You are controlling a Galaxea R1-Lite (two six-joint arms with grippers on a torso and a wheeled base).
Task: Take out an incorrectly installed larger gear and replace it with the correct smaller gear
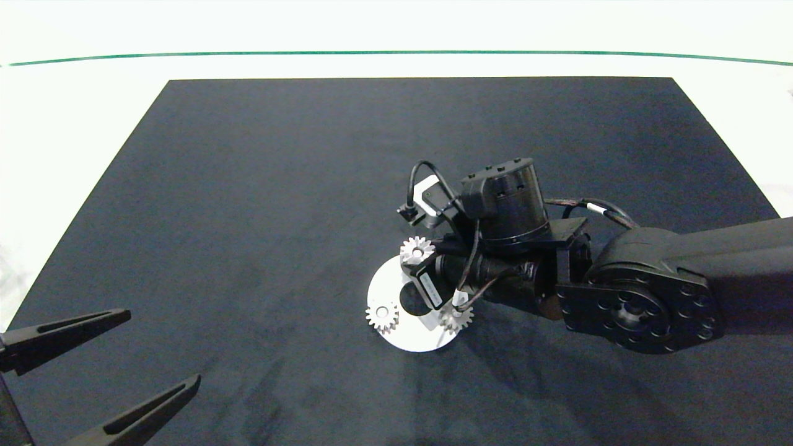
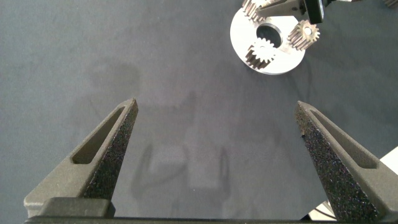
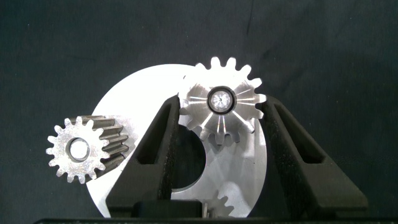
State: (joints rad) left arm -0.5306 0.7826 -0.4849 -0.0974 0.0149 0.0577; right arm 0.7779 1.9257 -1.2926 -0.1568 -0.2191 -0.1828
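Left hand (image 1: 102, 378) parked at the counter's 7 o'clock corner, fingers spread wide, holding nothing. Round white plate (image 1: 387, 282) mid-mat (image 1: 248, 217). One small gear (image 1: 381, 316) at the plate's 8 o'clock edge, another (image 1: 456, 319) at 4 o'clock. Right hand (image 3: 217, 124) over the plate, fingers clamped on the gear (image 3: 221, 102) at 12 o'clock; whether it is the larger gear, can't tell.
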